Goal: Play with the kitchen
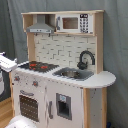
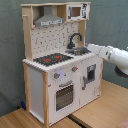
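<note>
Kitchen (image 1: 62, 70) upright on a wooden floor, centred in both exterior views (image 2: 62, 65), against a dark curtain backdrop. White body, light-wood frame.

Worktop: black-and-red hob (image 1: 37, 65) toward the first exterior view's left, sink (image 1: 72, 74) beside it, black faucet (image 1: 85, 59) arching over the sink's far edge. Rounded counter end at the first exterior view's right.

Above: grey hood (image 1: 41, 26) over the hob, small microwave (image 1: 73, 23) beside it on the top shelf, door shut. Tiled backsplash between shelf and worktop.

Below: oven door (image 2: 64, 95) shut, two knobs above it, second front door with dark panel (image 2: 90, 73) also shut. Nothing loose on worktop or in sink, as far as can be made out.

Arm: white, entering from the second exterior view's right, gripper (image 2: 94, 49) level with the worktop, out in front of the counter. Touching or merely near: cannot tell. Fingers open. In the first exterior view only a white end of the arm (image 1: 7, 62) at the left edge, close to the hob side.

Progress, as judgement: early or mid approach. No door open, no knob visibly turned, no part displaced. All actual play apparently left to do: faucet, sink, knobs, oven, microwave untouched by appearance. Nearest candidates from the present position: sink and faucet.
</note>
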You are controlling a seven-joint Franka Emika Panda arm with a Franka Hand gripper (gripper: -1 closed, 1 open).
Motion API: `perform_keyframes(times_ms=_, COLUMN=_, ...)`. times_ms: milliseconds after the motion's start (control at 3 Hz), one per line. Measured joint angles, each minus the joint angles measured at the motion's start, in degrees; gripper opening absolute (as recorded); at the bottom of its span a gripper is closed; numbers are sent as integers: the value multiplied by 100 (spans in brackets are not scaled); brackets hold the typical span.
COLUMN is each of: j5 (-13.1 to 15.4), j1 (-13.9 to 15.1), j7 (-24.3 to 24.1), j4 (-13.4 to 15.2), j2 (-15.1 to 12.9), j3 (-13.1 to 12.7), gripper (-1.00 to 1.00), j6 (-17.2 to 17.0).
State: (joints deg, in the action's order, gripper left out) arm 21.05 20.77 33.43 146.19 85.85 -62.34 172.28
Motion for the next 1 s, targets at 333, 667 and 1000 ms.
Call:
perform_keyframes(times_ms=333, j5=-1, j1=-3, j7=621, j4=-12, j2=-56, j3=168, gripper=100, j6=0)
perform_keyframes(times_ms=667, j5=-1, j1=-18, j7=1244, j4=-12, j2=-118, j3=302, gripper=100, j6=0)
perform_keyframes(times_ms=1000, j5=-3, j1=-24, j7=1911, j4=-7, j2=-160, j3=442, gripper=100, j6=-29)
